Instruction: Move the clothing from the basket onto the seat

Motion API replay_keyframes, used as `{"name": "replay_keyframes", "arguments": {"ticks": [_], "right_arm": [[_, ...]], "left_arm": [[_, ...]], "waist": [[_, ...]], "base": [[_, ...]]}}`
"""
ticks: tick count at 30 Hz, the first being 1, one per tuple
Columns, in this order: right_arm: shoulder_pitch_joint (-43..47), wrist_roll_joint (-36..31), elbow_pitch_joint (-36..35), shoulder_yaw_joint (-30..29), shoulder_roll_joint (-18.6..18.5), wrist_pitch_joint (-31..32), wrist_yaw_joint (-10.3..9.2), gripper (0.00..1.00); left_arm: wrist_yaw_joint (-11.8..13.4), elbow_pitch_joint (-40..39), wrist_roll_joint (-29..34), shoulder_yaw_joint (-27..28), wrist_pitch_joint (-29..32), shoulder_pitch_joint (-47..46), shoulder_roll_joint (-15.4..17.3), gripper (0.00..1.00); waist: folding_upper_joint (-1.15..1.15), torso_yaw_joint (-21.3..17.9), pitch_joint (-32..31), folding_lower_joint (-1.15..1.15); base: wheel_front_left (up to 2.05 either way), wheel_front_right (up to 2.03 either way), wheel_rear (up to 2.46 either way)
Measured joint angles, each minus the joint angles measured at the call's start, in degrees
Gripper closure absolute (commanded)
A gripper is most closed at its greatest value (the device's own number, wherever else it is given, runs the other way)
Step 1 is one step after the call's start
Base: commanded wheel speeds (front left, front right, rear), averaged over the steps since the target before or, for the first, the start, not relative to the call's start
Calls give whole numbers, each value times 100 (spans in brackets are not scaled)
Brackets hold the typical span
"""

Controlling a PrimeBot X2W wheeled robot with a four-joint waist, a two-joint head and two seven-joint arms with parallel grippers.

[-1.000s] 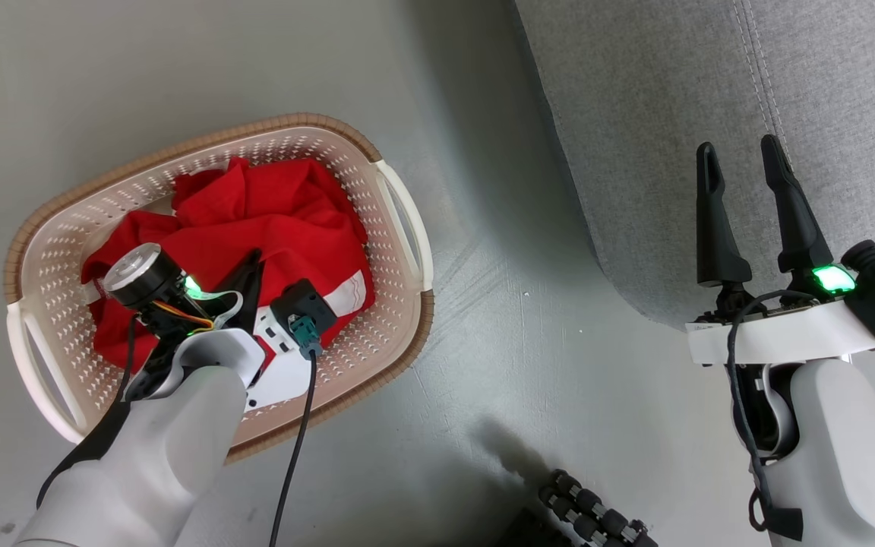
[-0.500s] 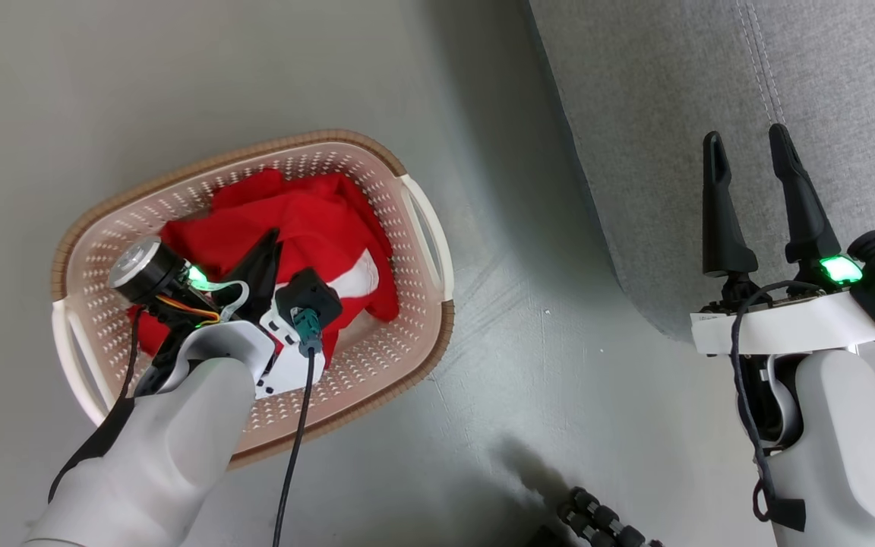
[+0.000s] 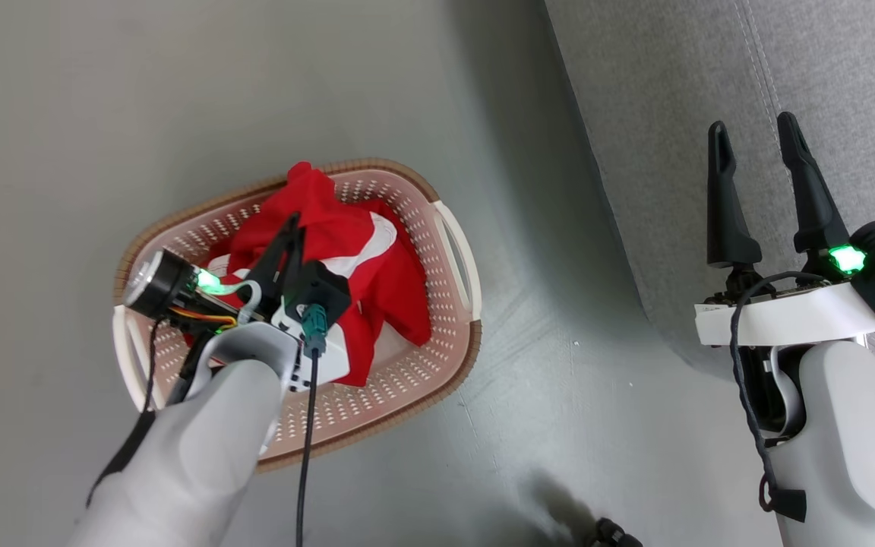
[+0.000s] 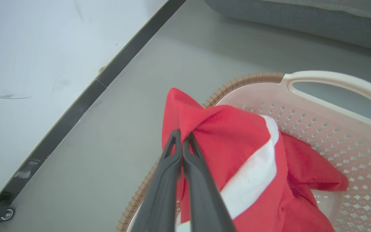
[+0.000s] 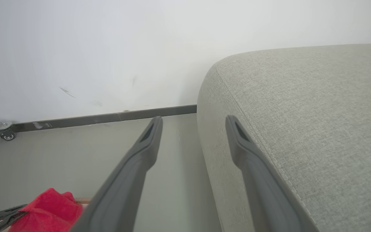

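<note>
Clothing point(image 3: 365, 258), clamped between the jaws of my left gripper point(image 3: 295, 220), drapes into the basket point(image 3: 407, 376); the seat point(image 3: 673, 91) lies right, nearer my right gripper point(image 3: 756, 140), jaws apart.

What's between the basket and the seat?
Bare grey floor lies between the basket and the seat; the head view shows it.

Pale forearms point(image 3: 194, 448), dark fingers point(image 3: 722, 205), green lights point(image 3: 846, 258), black cables point(image 3: 304, 471)
</note>
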Motion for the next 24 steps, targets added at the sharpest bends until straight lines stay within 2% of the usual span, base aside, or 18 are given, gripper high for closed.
{"name": "replay_keyframes", "arguments": {"ticks": [6, 24], "right_arm": [[5, -63, 67, -10, -52, -7, 0, 0], [154, -353, 323, -11, -345, -7, 0, 0]], "left_arm": [[98, -234, -124, 51, -70, 180, -113, 100], [136, -983, -517, 272, -140, 521, -162, 100]], "waist": [[0, 155, -272, 0], [0, 587, -1189, 0]], "base": [[0, 0, 0], [0, 0, 0]]}}
